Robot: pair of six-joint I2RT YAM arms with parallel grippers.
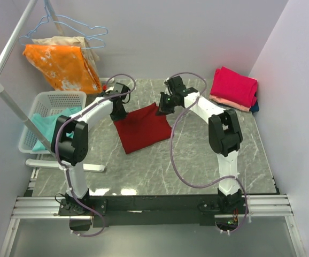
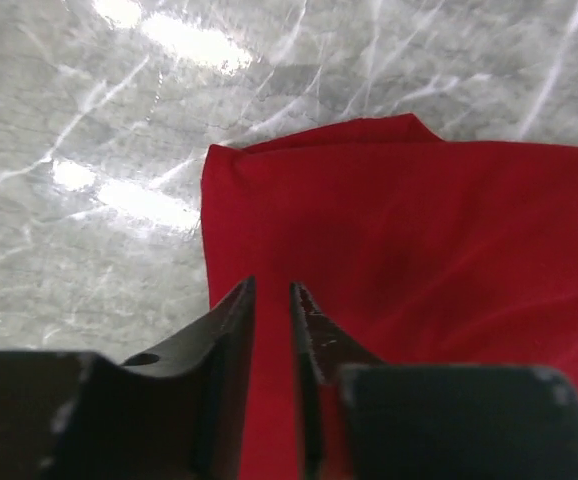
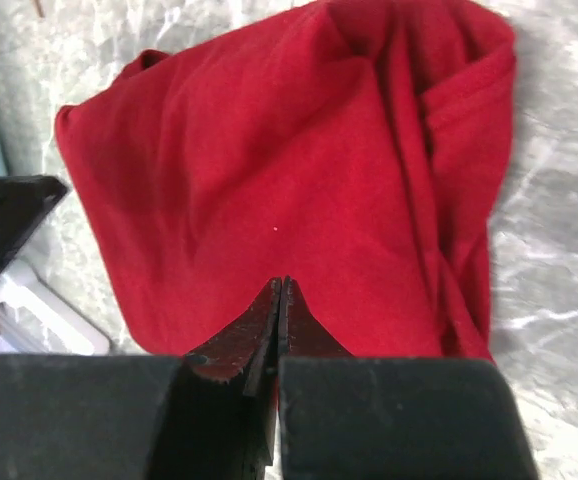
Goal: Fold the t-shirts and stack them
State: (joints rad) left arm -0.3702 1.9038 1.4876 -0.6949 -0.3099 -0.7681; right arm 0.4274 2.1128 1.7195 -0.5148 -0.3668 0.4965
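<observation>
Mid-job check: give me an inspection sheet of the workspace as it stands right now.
Surface: grey marble-look table, glare patches.
Job's things: maroon t-shirt partly folded at centre; folded stack far right, pink on top, peach and dark blue beneath; teal shirt in white basket, left.
Clutter: nothing seen.
Grippers: left gripper fingers narrowly apart over the maroon t-shirt; right gripper fingers shut over it.
Cables: purple cables loop off both arms.
Surroundings: orange cloth hung on a rack, far left; plain walls.
</observation>
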